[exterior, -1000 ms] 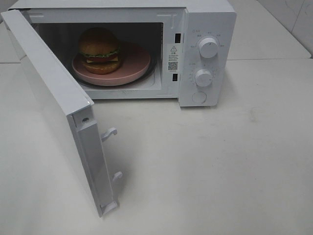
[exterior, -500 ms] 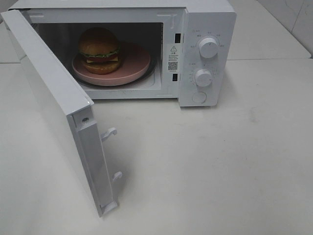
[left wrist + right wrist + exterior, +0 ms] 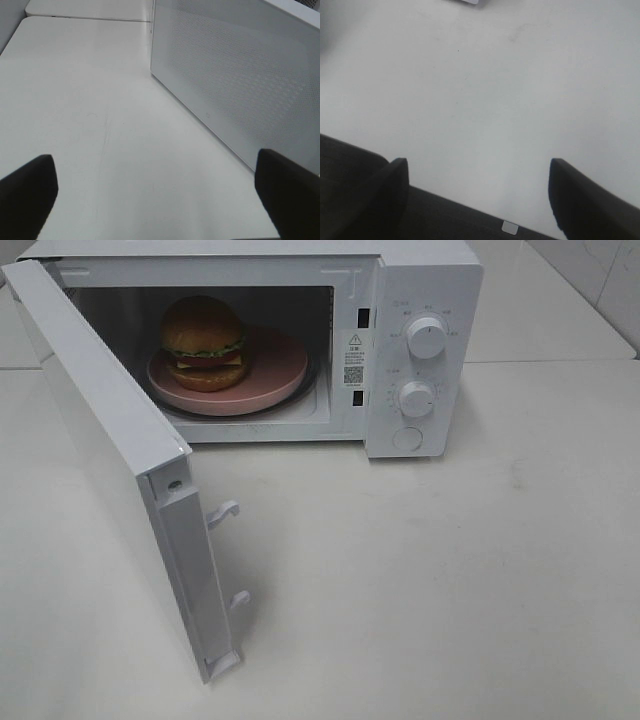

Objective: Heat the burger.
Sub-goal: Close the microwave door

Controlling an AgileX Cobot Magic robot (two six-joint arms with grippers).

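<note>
Our left gripper (image 3: pixel 157 195) shows only its two dark fingertips (image 3: pixel 27 192), set at the lower corners of the left wrist view and spread wide with nothing between them. Our right gripper (image 3: pixel 485 197) is likewise spread, its fingers at the lower left and lower right of the right wrist view over bare surface. Neither gripper shows in the high view.

We see the white table (image 3: pixel 450 580) filling the lower and right parts of the high view. At the top stands the white microwave (image 3: pixel 420 280), and its door (image 3: pixel 110 460) swings open toward the lower left of the frame. Inside the cavity, in the upper left, lies a round pink plate (image 3: pixel 285 365). The burger (image 3: pixel 203 340) sits upright on the left part of that plate. On the control panel at the upper right we see an upper knob (image 3: pixel 427 338), a lower knob (image 3: pixel 416 398) and, under them, a round button (image 3: pixel 407 438). Two small latch hooks (image 3: pixel 224 512) stick out from the door's edge.
</note>
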